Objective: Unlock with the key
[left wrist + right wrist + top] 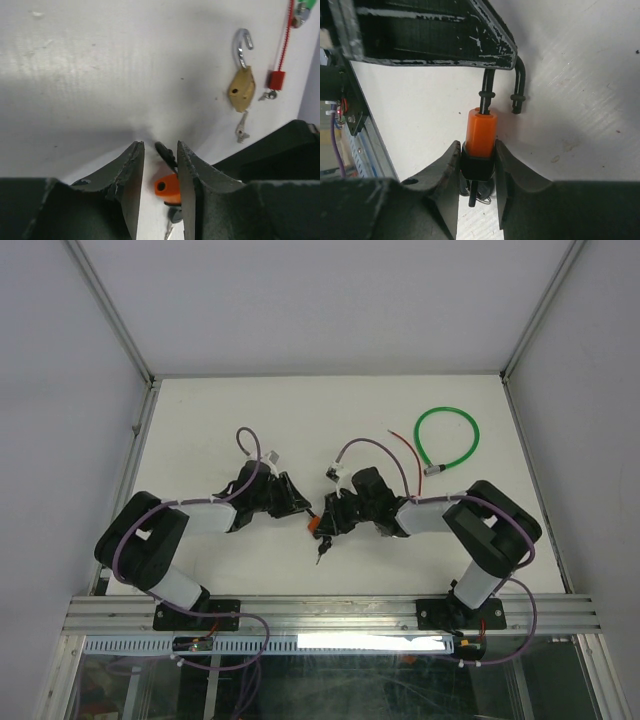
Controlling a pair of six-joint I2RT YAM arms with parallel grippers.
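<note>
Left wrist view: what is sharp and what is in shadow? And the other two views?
Left wrist view: the brass padlock is sharp, the pincer fingers are sharp too, grey shadow lies on the table before them. Right wrist view: the orange lock is clear and evenly lit. Top external view: the light strip glares at the bottom.

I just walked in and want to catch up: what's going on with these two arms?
The right gripper is clamped on the body of the orange padlock. The left gripper brackets its black shackle; whether it pinches it is unclear. Keys dangle beneath the lock. A brass padlock lies open on the table, untouched.
</note>
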